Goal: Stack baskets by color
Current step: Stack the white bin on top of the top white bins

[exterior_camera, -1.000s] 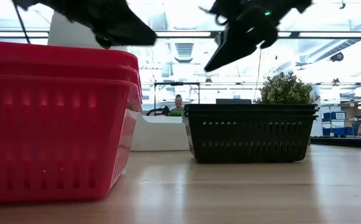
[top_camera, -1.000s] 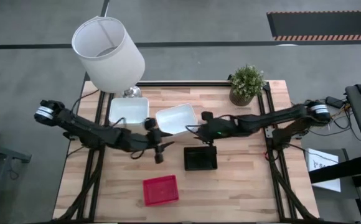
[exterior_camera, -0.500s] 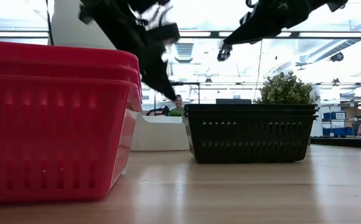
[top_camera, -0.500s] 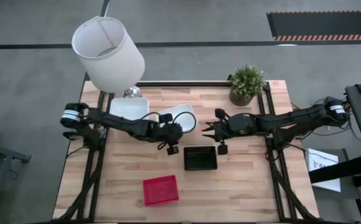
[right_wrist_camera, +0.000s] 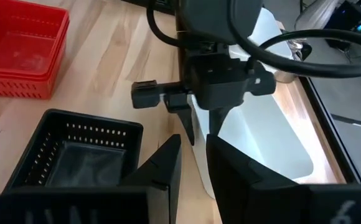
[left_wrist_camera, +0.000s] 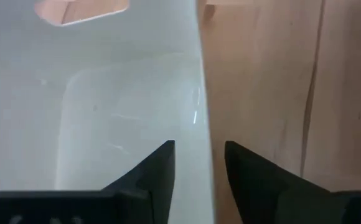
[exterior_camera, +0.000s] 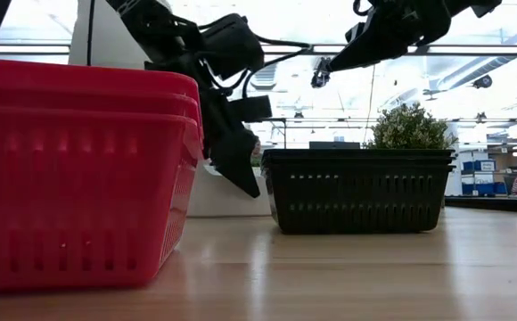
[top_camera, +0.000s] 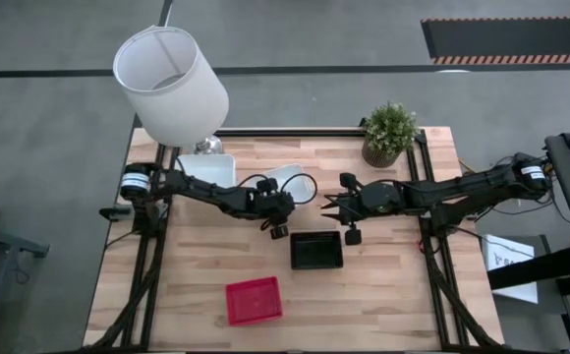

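**Left jaws straddling the white basket's rim**

Wooden counter (top_camera: pixel 383 295) seen from above: my left gripper (top_camera: pixel 277 208) reaches to the near edge of a white basket (top_camera: pixel 300 183), with another white basket (top_camera: pixel 206 169) beside it under the lampshade (top_camera: pixel 170 81). My right gripper (top_camera: pixel 330 205) hovers just beside the black baskets (top_camera: pixel 316 251); the red baskets (top_camera: pixel 254 300) sit nearer the front edge.

At counter level, the red stack (exterior_camera: pixel 80 178) fills the left, the black stack (exterior_camera: pixel 356 189) stands centre, and my left gripper (exterior_camera: pixel 236 165) dips between them.

From my left wrist, my jaws stand apart on either side of the white basket's rim (left_wrist_camera: pixel 200 124).

From my right wrist, my jaws hang narrowly parted, holding nothing, beside the black stack (right_wrist_camera: pixel 75 155).
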`<state>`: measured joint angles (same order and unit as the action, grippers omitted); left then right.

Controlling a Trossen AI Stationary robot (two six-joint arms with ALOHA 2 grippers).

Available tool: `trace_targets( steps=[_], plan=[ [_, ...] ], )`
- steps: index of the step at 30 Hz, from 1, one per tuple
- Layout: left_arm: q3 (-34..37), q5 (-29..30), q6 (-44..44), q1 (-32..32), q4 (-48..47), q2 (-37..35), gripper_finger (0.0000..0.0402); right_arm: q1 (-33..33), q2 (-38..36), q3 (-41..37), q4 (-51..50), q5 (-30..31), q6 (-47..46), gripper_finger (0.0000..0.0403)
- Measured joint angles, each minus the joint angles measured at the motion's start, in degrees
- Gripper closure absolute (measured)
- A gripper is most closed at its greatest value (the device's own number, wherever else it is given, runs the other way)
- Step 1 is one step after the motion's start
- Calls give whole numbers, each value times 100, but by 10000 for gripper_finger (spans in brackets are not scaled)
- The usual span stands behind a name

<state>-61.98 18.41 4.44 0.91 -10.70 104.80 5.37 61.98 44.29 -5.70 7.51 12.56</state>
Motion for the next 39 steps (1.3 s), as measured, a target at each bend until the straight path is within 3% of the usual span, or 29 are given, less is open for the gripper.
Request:
trace_targets(
  steps=[3,8,16,19,23,29,39],
  plan=[
    [0,-4,-40,-1,-8,13,304,0,0,0,-2,0,0,335],
    [0,-9,-198,-4,-38,-54,388,0,0,0,-4,0,0,335],
    [-26,7,-500,-211,-400,-701,401,0,0,-1,-7,4,2,335],
    [-26,13,-828,-421,-835,-1208,401,0,0,-10,-11,4,2,335],
    [-7,32,-1534,-710,-2164,-2081,401,0,0,-13,-39,4,2,335],
    [164,245,-1591,-702,-3950,-3478,401,0,2,-17,-50,4,0,335],
    [1168,258,-2006,-311,-4613,-5832,401,0,2,-17,-50,2,2,335]
  ],
)
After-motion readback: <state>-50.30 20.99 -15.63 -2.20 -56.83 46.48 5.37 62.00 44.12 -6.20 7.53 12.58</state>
